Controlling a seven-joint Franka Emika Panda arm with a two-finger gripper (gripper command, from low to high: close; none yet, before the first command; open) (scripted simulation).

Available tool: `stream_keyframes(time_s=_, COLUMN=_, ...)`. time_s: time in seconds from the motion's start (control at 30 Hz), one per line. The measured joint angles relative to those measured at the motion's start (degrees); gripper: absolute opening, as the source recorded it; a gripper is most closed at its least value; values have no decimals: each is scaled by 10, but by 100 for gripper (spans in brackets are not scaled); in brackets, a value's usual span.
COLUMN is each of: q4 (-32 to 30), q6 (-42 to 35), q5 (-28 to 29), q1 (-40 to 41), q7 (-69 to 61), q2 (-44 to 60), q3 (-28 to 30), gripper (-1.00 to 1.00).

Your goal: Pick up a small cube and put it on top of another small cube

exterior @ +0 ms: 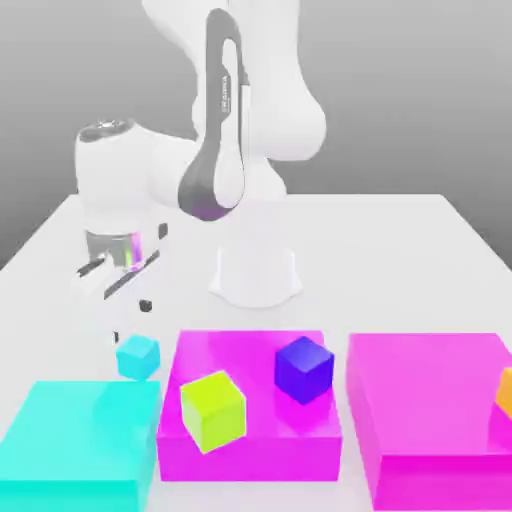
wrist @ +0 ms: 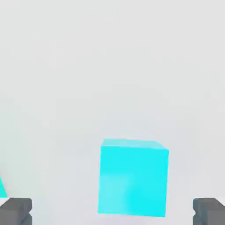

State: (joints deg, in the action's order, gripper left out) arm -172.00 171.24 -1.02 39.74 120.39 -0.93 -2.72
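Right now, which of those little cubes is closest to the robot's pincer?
The small cyan cube on the bare white table, just below the open pincer. The lime cube and indigo cube sit farther off, on the magenta block.

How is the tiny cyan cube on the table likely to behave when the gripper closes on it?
The tiny cyan cube has flat faces and sharp edges, so it probably stays stiff and will not roll. Its glossy sides may be a little slippery. The open gripper has fingers wide of both sides, so an off-centre squeeze might nudge or twist it.
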Motion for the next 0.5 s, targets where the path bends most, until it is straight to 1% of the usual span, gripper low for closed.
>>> stream_keyframes(time_s=0.2, q4=21, q6=101, q5=11, q1=-19, q7=11, q2=124, q3=23, gripper=0)
stream_keyframes(time_s=0.23, q4=23, q6=114, q5=11, q1=-21, q7=10, q2=139, q3=25, gripper=-100)
stream_keyframes(time_s=0.43, q4=25, q6=121, q5=11, q1=-22, q7=11, q2=146, q3=26, gripper=-100)
stream_keyframes(time_s=0.5, q4=21, q6=104, q5=12, q1=-20, q7=11, q2=126, q3=24, gripper=-100)
